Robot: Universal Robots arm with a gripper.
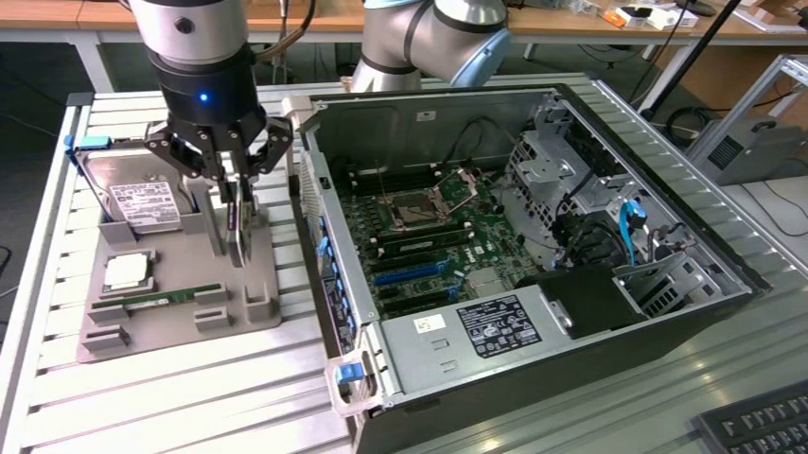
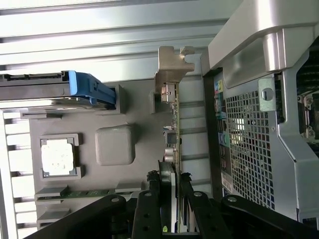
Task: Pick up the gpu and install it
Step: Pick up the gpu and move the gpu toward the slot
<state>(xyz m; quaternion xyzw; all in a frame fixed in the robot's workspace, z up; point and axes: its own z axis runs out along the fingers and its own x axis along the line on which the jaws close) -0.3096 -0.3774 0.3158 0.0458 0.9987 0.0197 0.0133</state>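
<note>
**Exterior view: gripper clamped on the gpu at the tray's case-side edge**

Exterior view has the gripper (image 1: 237, 194) hanging straight down over the grey holder tray (image 1: 189, 244), which lies on the slatted table (image 1: 189, 402) beside the open computer case (image 1: 436, 109). The gpu (image 1: 240, 236) stands on its thin edge along the tray's edge nearest the case. The fingers are pressed against its two faces near the top. Whether its lower edge sits in the tray slot or is just clear of it cannot be told.

Along the tray's opposite edge lie the hard drive (image 1: 139, 194), a processor chip (image 1: 129, 272) and a memory stick (image 1: 165, 298).

From the wrist view, the black fingers (image 2: 149, 199) pinch the gpu (image 2: 173, 124) from both sides, and its silver bracket (image 2: 172, 64) is at the end farthest from the gripper (image 2: 169, 191).
</note>
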